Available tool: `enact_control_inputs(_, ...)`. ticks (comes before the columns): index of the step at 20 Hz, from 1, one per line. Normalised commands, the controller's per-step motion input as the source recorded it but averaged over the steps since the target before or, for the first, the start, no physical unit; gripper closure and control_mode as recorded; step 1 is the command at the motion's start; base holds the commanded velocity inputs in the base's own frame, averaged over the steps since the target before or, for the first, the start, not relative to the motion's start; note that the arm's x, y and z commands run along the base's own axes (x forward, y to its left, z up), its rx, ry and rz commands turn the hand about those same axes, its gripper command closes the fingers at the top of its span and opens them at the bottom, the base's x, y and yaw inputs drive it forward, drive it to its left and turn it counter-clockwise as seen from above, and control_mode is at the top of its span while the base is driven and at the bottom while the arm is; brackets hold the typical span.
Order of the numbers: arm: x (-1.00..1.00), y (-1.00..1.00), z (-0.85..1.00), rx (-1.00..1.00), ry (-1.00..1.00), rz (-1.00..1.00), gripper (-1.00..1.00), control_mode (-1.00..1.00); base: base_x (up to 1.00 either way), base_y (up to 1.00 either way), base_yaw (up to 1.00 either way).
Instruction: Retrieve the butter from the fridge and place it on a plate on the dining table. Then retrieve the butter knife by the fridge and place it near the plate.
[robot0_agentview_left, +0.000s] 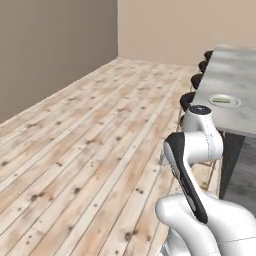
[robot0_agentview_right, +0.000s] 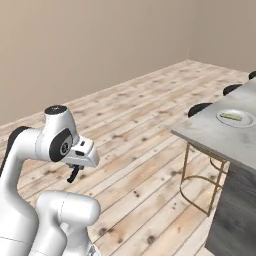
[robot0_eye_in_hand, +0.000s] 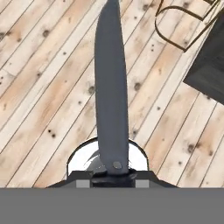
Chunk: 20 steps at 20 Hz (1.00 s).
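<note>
My end effector (robot0_eye_in_hand: 111, 175) is clamped shut on the butter knife (robot0_eye_in_hand: 111, 87) — a slim, flat grey blade, rounded at the tip, smooth and matte, with a small rivet near the grip. In the hand view it runs straight away from me over the floor (robot0_agentview_left: 75, 150), which is pale wood plank, knotted, with long straight seams. In the right base view the end effector (robot0_agentview_right: 75, 172) juts forward above my lower white arm links, a dark sliver below it.

The table (robot0_agentview_right: 220, 140) is a grey-white marbled slab with a thin, square-cut edge on a dark wood-grain base. The plate (robot0_agentview_right: 237, 118) lies near that edge, round, white-grey, shallow-rimmed, and the butter (robot0_agentview_right: 233, 117) lies on it, a short olive-yellow stick. In the left base view the plate (robot0_agentview_left: 224, 101) with the butter (robot0_agentview_left: 220, 100) sits towards the slab's near end.

Stools line the table's long side — black round cushions (robot0_agentview_left: 188, 100) on thin gold wire legs (robot0_agentview_right: 200, 175), partly tucked under the overhang.

Open room: broad bare planking between me and the plain beige walls (robot0_agentview_right: 75, 50); the table corner and stool legs stand well apart from my end effector.
</note>
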Motion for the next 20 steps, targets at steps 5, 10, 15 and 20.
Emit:
enact_control_inputs(5,0.00,0.00,0.00,0.00,0.00,0.00,1.00,1.00,1.00,0.80,-0.59)
enact_control_inputs(10,0.00,0.00,0.00,0.00,0.00,0.00,1.00,1.00,1.00,0.80,-0.59)
enact_control_inputs(15,0.00,0.00,0.00,0.00,0.00,0.00,1.00,1.00,1.00,0.78,-0.61)
enact_control_inputs(20,0.00,0.00,0.00,0.00,0.00,0.00,1.00,1.00,1.00,0.74,-0.66)
